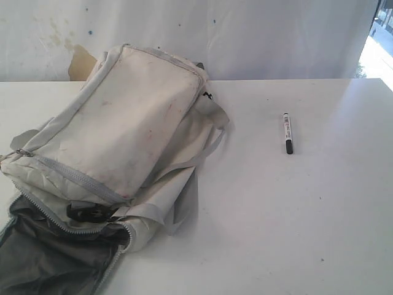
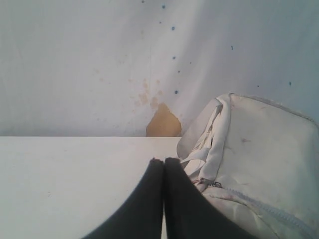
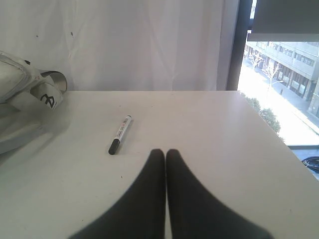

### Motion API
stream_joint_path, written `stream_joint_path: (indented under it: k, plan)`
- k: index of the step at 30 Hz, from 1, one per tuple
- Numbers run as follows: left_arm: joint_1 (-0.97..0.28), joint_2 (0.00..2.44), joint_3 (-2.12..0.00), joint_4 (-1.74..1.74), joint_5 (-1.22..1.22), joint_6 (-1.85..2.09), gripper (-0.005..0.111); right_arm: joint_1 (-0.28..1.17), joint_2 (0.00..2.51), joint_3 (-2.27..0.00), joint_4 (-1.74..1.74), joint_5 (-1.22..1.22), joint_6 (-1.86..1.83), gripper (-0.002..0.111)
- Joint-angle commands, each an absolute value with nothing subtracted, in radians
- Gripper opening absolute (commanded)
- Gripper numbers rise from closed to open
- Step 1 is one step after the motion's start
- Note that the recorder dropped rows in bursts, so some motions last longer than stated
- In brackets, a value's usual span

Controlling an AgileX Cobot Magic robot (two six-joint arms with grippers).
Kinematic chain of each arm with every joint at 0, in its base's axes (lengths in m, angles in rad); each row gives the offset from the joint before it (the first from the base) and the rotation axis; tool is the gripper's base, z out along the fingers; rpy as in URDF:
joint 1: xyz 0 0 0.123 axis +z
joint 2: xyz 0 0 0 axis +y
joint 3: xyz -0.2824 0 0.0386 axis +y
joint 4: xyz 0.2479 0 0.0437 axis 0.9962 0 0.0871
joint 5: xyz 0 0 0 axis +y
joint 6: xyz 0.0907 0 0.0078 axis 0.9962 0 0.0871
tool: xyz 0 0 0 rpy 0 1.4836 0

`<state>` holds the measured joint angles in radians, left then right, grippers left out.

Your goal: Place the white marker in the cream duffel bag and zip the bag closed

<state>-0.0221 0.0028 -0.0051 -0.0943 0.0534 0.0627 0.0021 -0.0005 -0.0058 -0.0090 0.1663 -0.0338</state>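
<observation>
On the worktop (image 1: 276, 215), white marker (image 1: 287, 133) lying flat — well apart from cream duffel bag (image 1: 135, 117), zip (image 1: 61, 224) open, left pincer (image 2: 164, 160) and right pincer (image 3: 165, 152) both pressed together, empty.

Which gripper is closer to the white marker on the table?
Right. The right gripper hovers well back from the white marker; the left gripper sits beside the cream duffel bag, no marker in its view.

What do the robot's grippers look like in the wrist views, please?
The left gripper has two plain matte black fingers, broad at the base and curving to narrow rounded tips. The right gripper looks identical. No cables or markings show.
</observation>
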Motion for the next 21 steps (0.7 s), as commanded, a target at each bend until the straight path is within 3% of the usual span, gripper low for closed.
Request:
stream_joint_path:
  k: [1, 8, 14, 21]
  plan:
    - [-0.023, 0.0, -0.05, -0.095, 0.036, 0.056, 0.0, 0.0, 0.0, 0.0, -0.009, 0.146, -0.03, 0.0]
    - [-0.023, 0.0, -0.249, -0.095, 0.179, 0.056, 0.0, 0.0, 0.0, 0.0, 0.0, 0.016, 0.06, 0.0]
    - [-0.023, 0.0, -0.457, -0.095, 0.403, 0.075, 0.0, 0.0, 0.0, -0.142, 0.011, 0.055, 0.137, 0.0]
    - [-0.023, 0.012, -0.557, -0.095, 0.479, 0.075, 0.0, 0.0, 0.05, -0.246, 0.011, 0.101, 0.139, 0.0]
